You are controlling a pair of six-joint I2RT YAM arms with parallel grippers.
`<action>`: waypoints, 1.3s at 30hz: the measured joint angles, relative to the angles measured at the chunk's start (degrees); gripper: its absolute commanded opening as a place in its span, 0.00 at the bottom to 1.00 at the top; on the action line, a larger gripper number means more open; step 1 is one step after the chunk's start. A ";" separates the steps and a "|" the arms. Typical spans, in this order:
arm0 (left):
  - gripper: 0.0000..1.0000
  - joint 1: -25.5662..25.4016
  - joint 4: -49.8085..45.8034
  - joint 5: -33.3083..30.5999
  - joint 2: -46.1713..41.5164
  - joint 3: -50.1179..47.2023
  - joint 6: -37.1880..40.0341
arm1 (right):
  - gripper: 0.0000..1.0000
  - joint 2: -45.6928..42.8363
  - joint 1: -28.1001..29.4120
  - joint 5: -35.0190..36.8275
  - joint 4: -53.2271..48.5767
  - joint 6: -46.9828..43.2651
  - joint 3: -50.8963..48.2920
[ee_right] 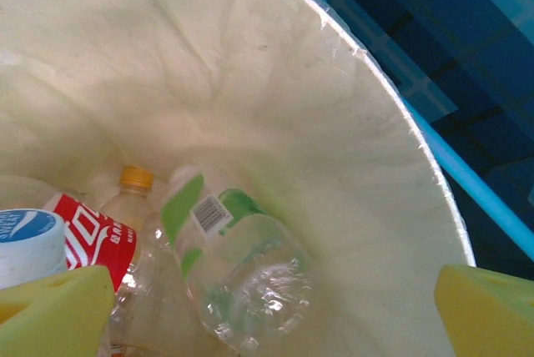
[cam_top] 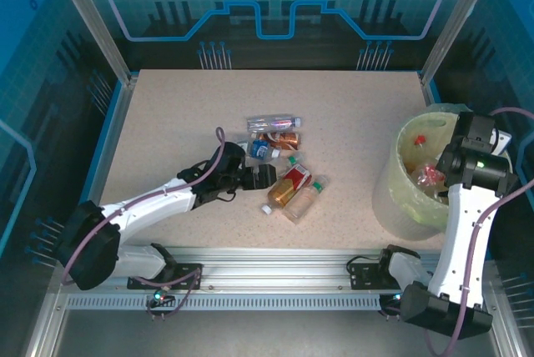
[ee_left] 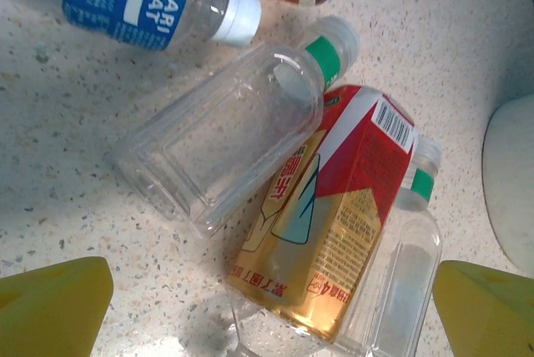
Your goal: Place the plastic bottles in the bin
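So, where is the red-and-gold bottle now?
Top view: the red-and-gold bottle lies on the table just right of centre, between two clear green-collared bottles in the left wrist view.

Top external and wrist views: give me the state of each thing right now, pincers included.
left pincer: open, empty, low over the table.
right pincer: open, empty, over the bin's mouth.
bin: upright, bag-lined, partly filled.
red-label bottle: lying on the table, capped.
clear bottle: lying on the table, empty, capped.
green-label bottle: lying inside the bin.
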 measured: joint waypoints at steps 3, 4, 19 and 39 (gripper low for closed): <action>0.99 -0.98 0.22 1.29 1.75 -0.02 0.02 | 1.00 -1.38 0.37 -0.96 0.44 0.02 0.20; 0.99 -1.36 0.44 1.86 2.58 -0.02 0.04 | 1.00 -1.88 0.76 -1.25 0.63 0.02 0.35; 0.91 -6.40 0.90 4.48 13.31 2.71 2.14 | 1.00 -13.22 17.05 -19.28 12.35 6.93 -1.53; 0.71 -7.54 -0.46 5.60 21.57 8.00 2.01 | 1.00 -13.55 30.91 -37.05 31.78 12.48 -13.38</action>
